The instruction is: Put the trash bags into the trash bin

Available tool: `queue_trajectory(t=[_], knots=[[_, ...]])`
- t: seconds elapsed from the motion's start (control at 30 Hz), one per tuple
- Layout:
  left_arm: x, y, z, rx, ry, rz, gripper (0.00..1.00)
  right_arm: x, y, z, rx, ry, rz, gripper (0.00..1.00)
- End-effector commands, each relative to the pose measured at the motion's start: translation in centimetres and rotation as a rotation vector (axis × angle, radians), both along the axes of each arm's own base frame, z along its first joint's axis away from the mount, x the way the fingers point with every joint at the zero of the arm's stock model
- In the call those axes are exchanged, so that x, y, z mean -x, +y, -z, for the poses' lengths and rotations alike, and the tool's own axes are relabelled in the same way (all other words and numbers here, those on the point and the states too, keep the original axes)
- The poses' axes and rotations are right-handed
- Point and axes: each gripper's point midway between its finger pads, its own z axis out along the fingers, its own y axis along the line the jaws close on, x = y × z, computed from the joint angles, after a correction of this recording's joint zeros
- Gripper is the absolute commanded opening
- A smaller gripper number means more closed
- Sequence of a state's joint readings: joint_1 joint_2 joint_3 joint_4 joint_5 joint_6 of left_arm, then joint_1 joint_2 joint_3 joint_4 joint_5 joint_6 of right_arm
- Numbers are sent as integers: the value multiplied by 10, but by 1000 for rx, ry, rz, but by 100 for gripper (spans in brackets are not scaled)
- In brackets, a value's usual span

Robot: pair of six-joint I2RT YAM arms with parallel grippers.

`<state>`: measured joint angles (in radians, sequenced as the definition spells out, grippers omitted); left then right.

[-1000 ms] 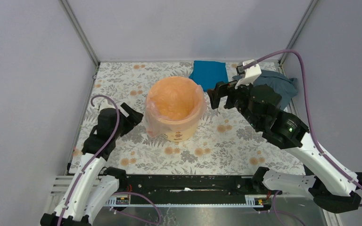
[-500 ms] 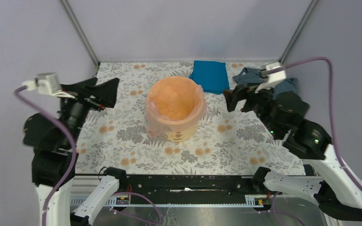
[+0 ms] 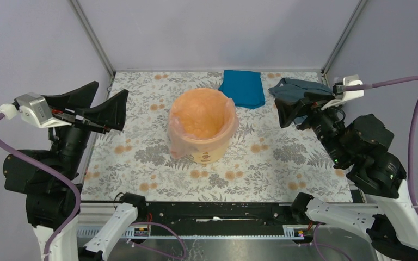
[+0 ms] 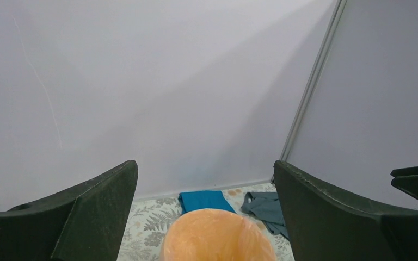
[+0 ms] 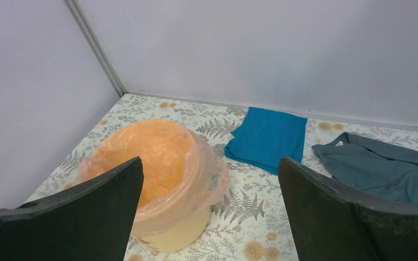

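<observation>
Both arms pulled back from bin [image 3: 209,155]; left gripper [image 3: 110,91] and right gripper [image 3: 291,115] jaws wide, empty; bag [image 3: 180,142] lines bin, looks done

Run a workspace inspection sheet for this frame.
Surface: floral table cover, flat.
Job's things: trash bin upright mid-table; pale-pink trash bag lines it, edge draped over the rim.
Clutter: blue cloth folded at the far edge; grey-blue cloth crumpled at the far right.
Grippers: left gripper and right gripper both open, raised, holding nothing.
Cables: purple cables loop off both wrists, clear of the bin.
Surroundings: grey walls, metal corner posts.
</observation>
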<state>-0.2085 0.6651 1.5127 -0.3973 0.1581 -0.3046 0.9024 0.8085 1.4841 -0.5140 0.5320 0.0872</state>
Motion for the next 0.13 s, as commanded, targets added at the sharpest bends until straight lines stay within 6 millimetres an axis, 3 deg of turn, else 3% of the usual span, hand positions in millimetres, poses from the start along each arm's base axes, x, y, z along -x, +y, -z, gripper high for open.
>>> queue_trajectory(t=[0.0, 0.1], knots=[[-5, 1, -1, -19, -13, -14, 99, -7, -6, -3, -23, -30, 59, 100], [-5, 1, 0, -20, -11, -14, 99, -6, -9, 0, -20, -28, 66, 100]])
